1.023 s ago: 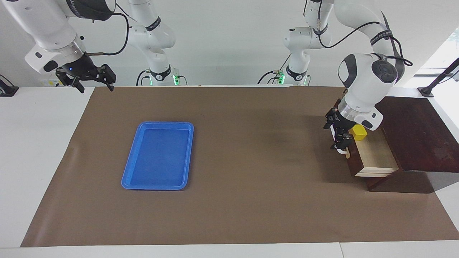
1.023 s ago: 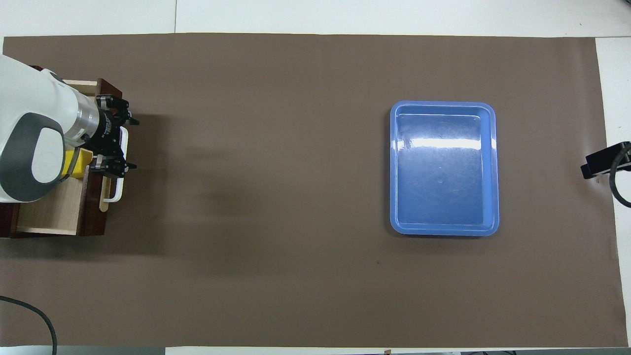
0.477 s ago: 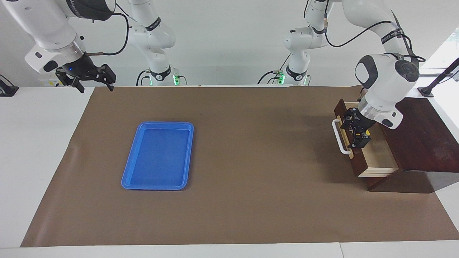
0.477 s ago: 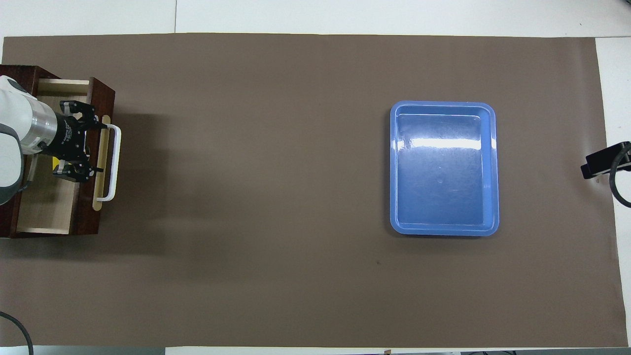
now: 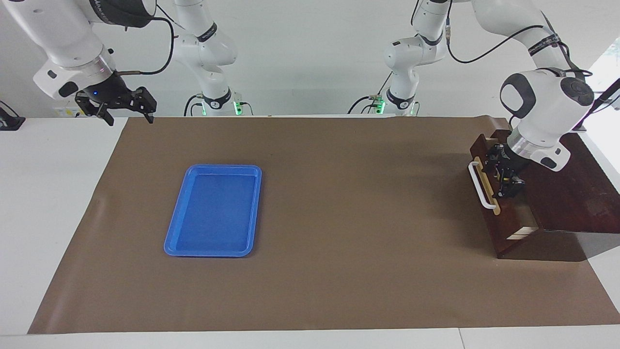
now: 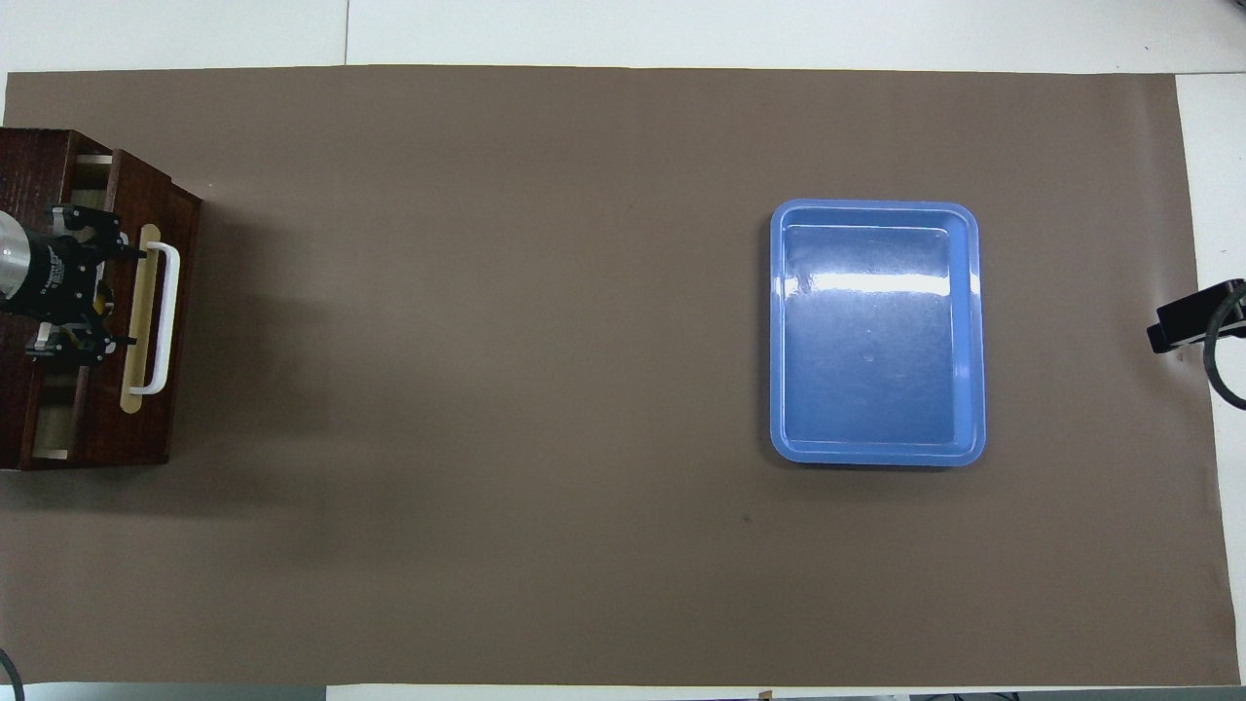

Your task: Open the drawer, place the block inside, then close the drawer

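I am closing the drawer (image 5: 503, 213) with the left gripper (image 5: 506, 177), whose fingers are standing wide and holding nothing, pressed in at the top edge of the drawer front just beside the white handle (image 5: 480, 185). The drawer is sitting at the left arm's end of the table (image 5: 339, 218), nearly shut, with only a thin pale sliver of its interior showing. The block is out of sight; I judge it to be inside. To finish well, I am planning a straight, slow push square to the front, so the drawer is not skewing on its runners. The facing view is showing the right gripper (image 5: 127, 104) waiting, fingers spread and empty, over the table's corner; the overhead view is missing it, but is showing the remaining gap more plainly.
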